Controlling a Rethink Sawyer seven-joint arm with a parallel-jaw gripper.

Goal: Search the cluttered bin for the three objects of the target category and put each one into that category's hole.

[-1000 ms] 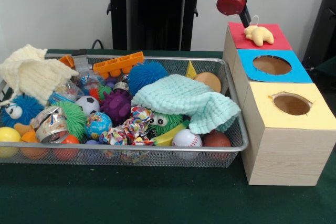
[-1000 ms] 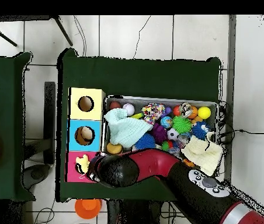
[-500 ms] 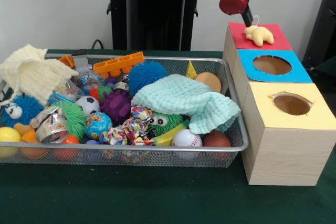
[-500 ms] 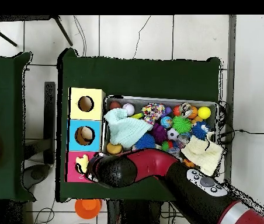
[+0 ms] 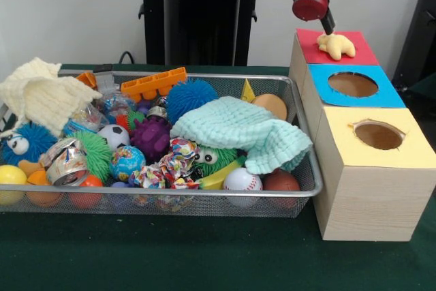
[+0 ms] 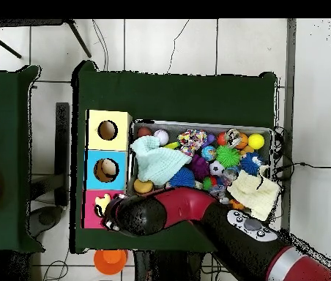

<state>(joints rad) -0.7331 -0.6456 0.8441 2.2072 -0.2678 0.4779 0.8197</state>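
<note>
A small tan plush toy point(image 5: 337, 46) lies on the red top point(image 5: 357, 54) of the far wooden box, and no hole shows there. My gripper point(image 5: 328, 24) hangs from the red wrist just above and behind the toy, very close to it. In the overhead view the toy point(image 6: 102, 203) lies on the red top point(image 6: 91, 218), and my arm point(image 6: 168, 208) covers the gripper. The wire mesh bin point(image 5: 204, 194) is full of toys, and no other plush animal shows in it.
The blue-topped box's hole point(image 5: 352, 84) and the yellow-topped box's hole point(image 5: 379, 135) are open. In the bin lie a mint knitted cloth point(image 5: 238, 127), a cream knitted cloth point(image 5: 37, 93), puffer balls, small sport balls and an orange block point(image 5: 154, 83).
In the front view the wrist and gripper moved right, from beside the red box's corner to over the toy. The toy stays on the red top; its white cord no longer shows.
</note>
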